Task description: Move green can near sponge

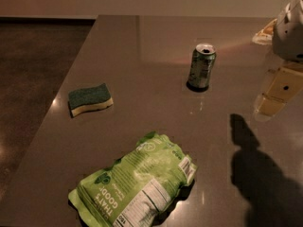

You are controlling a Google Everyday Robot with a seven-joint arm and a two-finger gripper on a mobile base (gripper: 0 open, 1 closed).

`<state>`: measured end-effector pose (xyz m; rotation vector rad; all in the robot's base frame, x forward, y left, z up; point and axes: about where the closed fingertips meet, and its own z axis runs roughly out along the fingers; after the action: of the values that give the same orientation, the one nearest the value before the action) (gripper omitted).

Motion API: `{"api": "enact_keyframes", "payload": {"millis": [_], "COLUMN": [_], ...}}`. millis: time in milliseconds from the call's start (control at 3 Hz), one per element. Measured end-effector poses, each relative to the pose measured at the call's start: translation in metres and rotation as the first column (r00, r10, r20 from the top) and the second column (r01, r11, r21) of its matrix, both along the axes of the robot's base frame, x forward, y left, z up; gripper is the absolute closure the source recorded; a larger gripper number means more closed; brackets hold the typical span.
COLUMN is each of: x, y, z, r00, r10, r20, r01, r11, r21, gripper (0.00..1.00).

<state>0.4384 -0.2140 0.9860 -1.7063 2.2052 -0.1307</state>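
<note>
The green can [201, 66] stands upright on the brown table [142, 41], right of the middle, its silver top open. The sponge [90, 99] lies flat near the table's left edge, dark green side up over a pale yellow base, well apart from the can. My gripper [271, 104] hangs at the right edge of the view, to the right of the can and a little nearer the camera, above the table and not touching the can. Its shadow falls on the table below it.
A large bright green snack bag [135, 183] lies flat at the front of the table, between the sponge and the gripper. The pale object [264, 32] at the far right is a finger of my gripper. The table's left edge drops to a dark floor [33, 70].
</note>
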Motion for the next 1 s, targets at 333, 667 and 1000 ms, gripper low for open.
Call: {"api": "enact_keyframes", "payload": {"millis": [333,667,1000], "x": [0.003,0.027,0.063], "y": [0.000,-0.001,-0.006], "z": [-0.001,-0.008,-0.018], "r00": [1.0000,0.9990,0.9945], "r10": [-0.004,-0.042,-0.102], "r20": [0.002,0.015,0.024], "r01": [0.004,0.042,0.099], "r11": [1.000,0.998,0.990], "r21": [0.004,0.042,0.099], "gripper": [0.00,0.00,0.00]}}
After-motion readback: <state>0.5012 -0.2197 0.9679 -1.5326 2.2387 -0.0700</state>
